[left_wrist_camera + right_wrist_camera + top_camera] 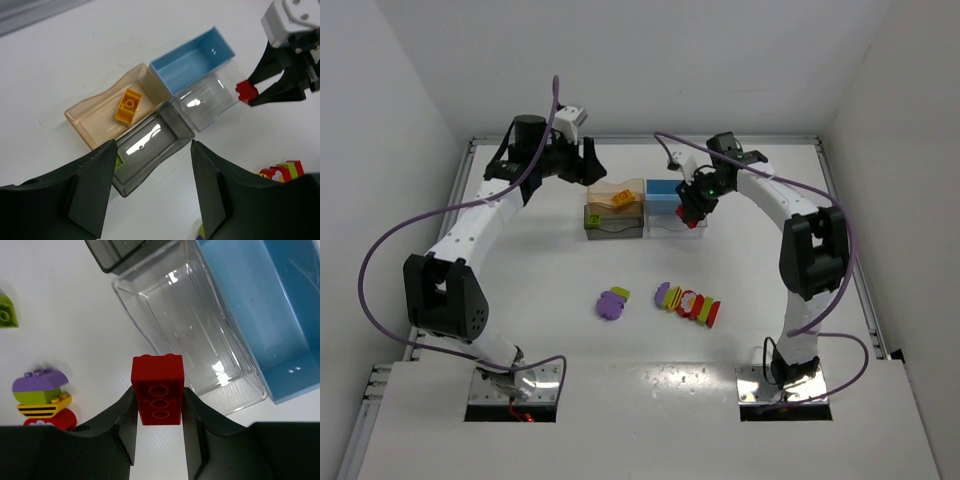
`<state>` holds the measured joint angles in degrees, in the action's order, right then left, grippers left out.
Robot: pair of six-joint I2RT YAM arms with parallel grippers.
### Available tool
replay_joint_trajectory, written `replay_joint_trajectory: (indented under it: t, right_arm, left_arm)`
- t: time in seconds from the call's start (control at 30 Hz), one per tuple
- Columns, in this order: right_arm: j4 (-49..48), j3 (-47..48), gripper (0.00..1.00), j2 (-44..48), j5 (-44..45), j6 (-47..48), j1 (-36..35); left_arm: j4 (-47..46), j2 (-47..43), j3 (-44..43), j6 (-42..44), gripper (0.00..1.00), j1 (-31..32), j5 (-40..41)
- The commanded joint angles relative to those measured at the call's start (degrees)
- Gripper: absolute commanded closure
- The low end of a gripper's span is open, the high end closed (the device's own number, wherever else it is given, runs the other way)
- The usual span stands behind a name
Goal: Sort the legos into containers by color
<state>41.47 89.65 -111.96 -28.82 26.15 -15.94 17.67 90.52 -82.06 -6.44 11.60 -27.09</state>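
Four bins stand together at the back: tan (615, 190), dark grey (613, 224), blue (663, 190) and clear (667, 224). An orange lego (128, 105) lies in the tan bin (92, 122). A green lego (119, 160) lies in the dark grey bin (160, 135). My right gripper (158, 392) is shut on a red brick (157, 375) and holds it over the clear bin. My left gripper (152, 200) is open and empty above the tan and dark grey bins.
Loose legos lie on the table's middle: a purple piece (610, 304) with a yellow-green one (620, 293), and a row of mixed pieces (688, 303). In the right wrist view, a green piece (6, 315) and a purple-green-yellow stack (41, 392) show.
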Motion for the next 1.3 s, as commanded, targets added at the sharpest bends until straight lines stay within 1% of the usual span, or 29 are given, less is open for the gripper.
replay_joint_trajectory:
  t: [0.0, 0.23, 0.33, 0.53, 0.57, 0.6, 0.63, 0.67, 0.73, 0.77, 0.87, 0.9, 0.97, 1.03, 1.07, 1.1, 1.17, 1.2, 1.23, 1.27]
  right_arm:
    - [0.01, 1.15, 1.0, -0.09, 3.42, 2.94, -0.23]
    - [-1.83, 0.62, 0.98, -0.63, 5.18, 3.73, -0.23]
    - [-3.06, 0.0, 0.94, -0.63, 7.45, 5.05, -0.75]
    - [-5.7, -1.32, 0.94, -0.63, 10.88, 6.89, -2.34]
    - [-5.7, -1.32, 0.93, -0.63, 11.5, 7.42, -2.86]
    - [-5.7, -1.32, 0.9, -0.63, 12.03, 7.42, -2.86]
    - [-5.7, -1.32, 0.83, -0.63, 12.64, 8.03, -3.47]
    - [-5.7, -1.32, 0.72, -0.63, 12.65, 8.04, -3.48]
    - [-6.31, -1.32, 0.66, -0.63, 13.17, 8.04, -4.0]
    - [-6.32, -1.84, 0.56, -0.63, 13.17, 8.04, -4.01]
    - [-7.46, -2.37, 0.44, -0.02, 14.31, 8.04, -4.01]
    - [-7.98, -2.37, 0.41, -0.01, 14.32, 8.04, -4.53]
    - [-7.99, -2.37, 0.39, 0.51, 14.84, 7.33, -4.53]
    - [-7.99, -2.9, 0.36, 1.39, 14.84, 6.81, -4.53]
    - [-8.51, -2.9, 0.36, 1.92, 14.84, 6.81, -4.53]
    - [-8.51, -2.9, 0.36, 3.4, 14.84, 5.94, -4.53]
    - [-8.51, -2.9, 0.36, 5.69, 13.28, 3.83, -4.01]
    - [-8.51, -2.9, 0.35, 7.18, 12.39, 2.77, -4.01]
    - [-8.51, -2.9, 0.35, 10.5, 12.38, 1.46, -3.4]
    - [-9.04, -3.77, 0.35, 12.36, 11.86, 0.23, -3.39]
  left_arm:
    - [1.4, -2.63, 1.9, 1.51, 0.33, -0.26, -1.56]
    - [1.4, -3.16, 2.43, 2.04, 0.33, -0.78, -1.56]
    - [1.4, -3.16, 2.96, 2.66, 0.33, -0.78, -1.56]
    - [1.4, -3.16, 4.1, 3.18, 0.33, -0.78, -1.56]
    - [1.4, -3.16, 4.62, 3.71, 0.33, -0.78, -1.56]
    - [1.4, -3.16, 4.63, 3.71, 0.33, -0.78, -1.56]
    - [1.4, -3.16, 4.63, 3.71, 0.33, -0.78, -1.56]
    - [1.4, -3.68, 5.15, 3.71, 0.33, -0.78, -1.04]
    - [1.4, -4.29, 5.85, 3.71, 0.3, -0.78, -1.03]
    - [1.4, -4.3, 6.56, 4.23, 0.3, -0.78, -1.03]
    - [1.4, -5.0, 8.22, 4.24, 0.29, -0.78, -1.56]
    - [1.4, -5.79, 8.84, 3.72, 0.29, -0.78, -1.56]
    - [-0.08, -6.58, 10.25, 2.49, 0.28, -0.78, -0.52]
    - [-1.14, -8.16, 12.88, -0.5, 0.28, -0.26, 1.24]
    - [-1.15, -9.73, 13.76, -1.2, 0.3, -0.26, 2.03]
    - [-1.15, -10.88, 15.51, -1.73, 0.3, 1.13, 2.74]
    - [-1.15, -14.13, 18.15, -2.26, 0.31, 2.72, 3.54]
    - [-1.15, -18.58, 19.82, -2.26, 0.31, 3.69, 3.54]
    - [-1.15, -20.89, 23.23, -2.26, 0.28, 5.7, 4.06]
    - [-1.15, -23.09, 24.92, -2.26, 0.22, 7.02, 4.67]
